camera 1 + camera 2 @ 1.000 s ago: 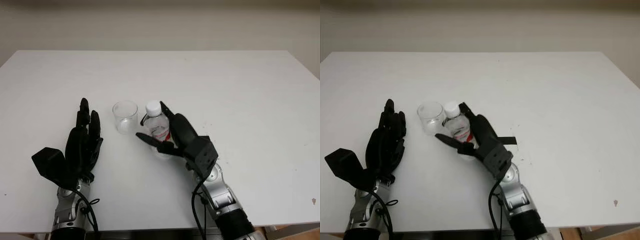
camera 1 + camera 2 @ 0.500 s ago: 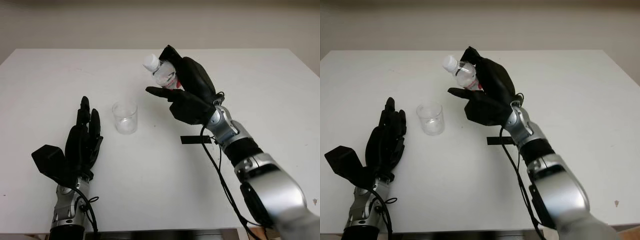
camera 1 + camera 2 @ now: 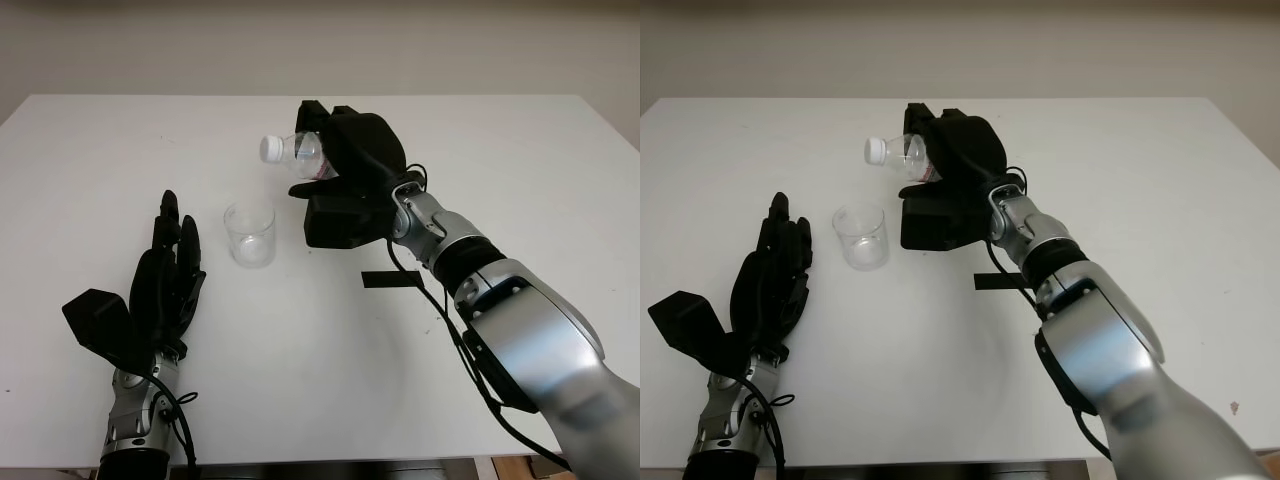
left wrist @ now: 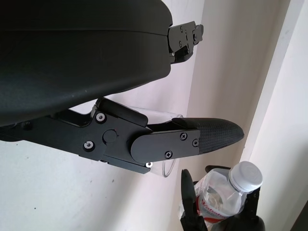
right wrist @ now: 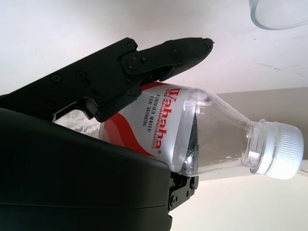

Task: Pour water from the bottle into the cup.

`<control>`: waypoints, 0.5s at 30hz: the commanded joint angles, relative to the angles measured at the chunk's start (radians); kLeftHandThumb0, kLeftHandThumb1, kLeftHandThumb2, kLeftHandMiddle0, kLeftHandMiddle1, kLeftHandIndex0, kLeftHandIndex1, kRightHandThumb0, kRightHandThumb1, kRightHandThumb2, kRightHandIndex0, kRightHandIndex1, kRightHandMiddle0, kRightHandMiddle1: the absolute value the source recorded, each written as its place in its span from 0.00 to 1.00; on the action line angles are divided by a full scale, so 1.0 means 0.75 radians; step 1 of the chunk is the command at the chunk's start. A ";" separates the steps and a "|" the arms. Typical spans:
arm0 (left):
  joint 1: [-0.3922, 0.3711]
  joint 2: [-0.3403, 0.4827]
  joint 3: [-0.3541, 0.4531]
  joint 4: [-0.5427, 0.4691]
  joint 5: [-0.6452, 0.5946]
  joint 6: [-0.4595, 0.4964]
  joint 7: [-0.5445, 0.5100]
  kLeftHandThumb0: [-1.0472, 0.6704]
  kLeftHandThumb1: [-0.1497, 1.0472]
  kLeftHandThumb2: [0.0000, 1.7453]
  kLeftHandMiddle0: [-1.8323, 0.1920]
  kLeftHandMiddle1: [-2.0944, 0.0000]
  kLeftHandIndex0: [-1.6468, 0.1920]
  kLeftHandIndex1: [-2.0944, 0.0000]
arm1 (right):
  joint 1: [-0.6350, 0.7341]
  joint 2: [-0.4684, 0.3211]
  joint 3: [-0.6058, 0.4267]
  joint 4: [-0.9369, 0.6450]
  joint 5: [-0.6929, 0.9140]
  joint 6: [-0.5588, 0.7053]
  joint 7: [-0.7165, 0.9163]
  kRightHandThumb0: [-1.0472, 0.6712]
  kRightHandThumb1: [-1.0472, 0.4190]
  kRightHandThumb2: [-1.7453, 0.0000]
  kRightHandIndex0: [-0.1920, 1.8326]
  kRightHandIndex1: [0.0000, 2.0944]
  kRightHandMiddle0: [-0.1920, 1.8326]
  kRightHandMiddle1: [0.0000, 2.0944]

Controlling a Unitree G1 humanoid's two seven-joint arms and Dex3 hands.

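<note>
My right hand (image 3: 345, 160) is shut on a small clear water bottle (image 3: 298, 154) with a red-and-white label and a white cap (image 3: 270, 149). It holds the bottle in the air, tipped nearly level, with the capped neck pointing left above and a little behind the cup. The right wrist view shows the bottle (image 5: 192, 134) close up, cap (image 5: 284, 150) on. A clear plastic cup (image 3: 250, 232) stands upright on the white table (image 3: 500, 150), below and left of the hand. My left hand (image 3: 168, 285) is open near the table's front left, left of the cup.
A short strip of black tape (image 3: 392, 278) lies on the table under my right forearm. The table's far edge meets a pale wall.
My right hand lifted the bottle off the table beside the cup, raised it, then tipped it leftward until its neck points over the cup. The left hand and cup stayed put.
</note>
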 commanded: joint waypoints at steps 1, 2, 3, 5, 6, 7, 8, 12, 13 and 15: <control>0.050 -0.016 -0.002 0.038 0.004 0.015 0.008 0.17 1.00 0.29 1.00 0.98 0.99 0.97 | -0.074 0.009 0.032 0.006 -0.025 0.008 -0.030 0.35 0.00 0.84 0.67 1.00 0.47 1.00; 0.051 -0.016 -0.005 0.038 0.009 0.011 0.010 0.17 1.00 0.29 1.00 0.98 0.99 0.97 | -0.081 0.009 0.048 0.009 -0.038 0.007 -0.042 0.35 0.00 0.84 0.68 1.00 0.47 1.00; 0.052 -0.017 -0.006 0.040 0.014 0.004 0.014 0.17 1.00 0.29 1.00 0.98 0.99 0.97 | -0.089 0.010 0.062 0.014 -0.047 0.007 -0.047 0.36 0.00 0.85 0.69 1.00 0.46 1.00; 0.053 -0.021 -0.006 0.042 0.016 -0.001 0.019 0.17 1.00 0.29 1.00 0.98 0.99 0.97 | -0.103 0.009 0.098 0.022 -0.080 0.016 -0.076 0.36 0.00 0.85 0.70 1.00 0.45 1.00; 0.054 -0.023 -0.006 0.042 0.017 -0.001 0.021 0.17 1.00 0.29 1.00 0.98 0.99 0.97 | -0.109 0.010 0.108 0.026 -0.085 0.021 -0.077 0.36 0.00 0.85 0.71 1.00 0.45 1.00; 0.056 -0.024 -0.006 0.041 0.017 0.000 0.022 0.17 1.00 0.29 1.00 0.98 0.99 0.97 | -0.116 0.012 0.122 0.030 -0.095 0.032 -0.078 0.36 0.00 0.84 0.71 1.00 0.44 1.00; 0.057 -0.026 -0.005 0.042 0.017 -0.001 0.022 0.17 1.00 0.29 1.00 0.98 0.99 0.97 | -0.122 0.013 0.131 0.033 -0.100 0.041 -0.073 0.35 0.00 0.84 0.72 1.00 0.44 1.00; 0.058 -0.035 -0.004 0.048 0.016 -0.002 0.026 0.17 1.00 0.28 1.00 0.98 0.99 0.98 | -0.130 0.010 0.150 0.035 -0.106 0.030 -0.092 0.36 0.00 0.84 0.72 1.00 0.45 1.00; 0.057 -0.038 -0.003 0.051 0.012 -0.004 0.027 0.17 1.00 0.28 1.00 0.98 1.00 0.98 | -0.132 0.008 0.158 0.036 -0.112 0.027 -0.099 0.35 0.00 0.83 0.72 1.00 0.45 1.00; 0.054 -0.045 0.000 0.059 0.005 -0.007 0.024 0.17 1.00 0.27 1.00 0.98 1.00 0.98 | -0.138 0.002 0.183 0.036 -0.137 0.017 -0.126 0.35 0.00 0.83 0.71 1.00 0.45 1.00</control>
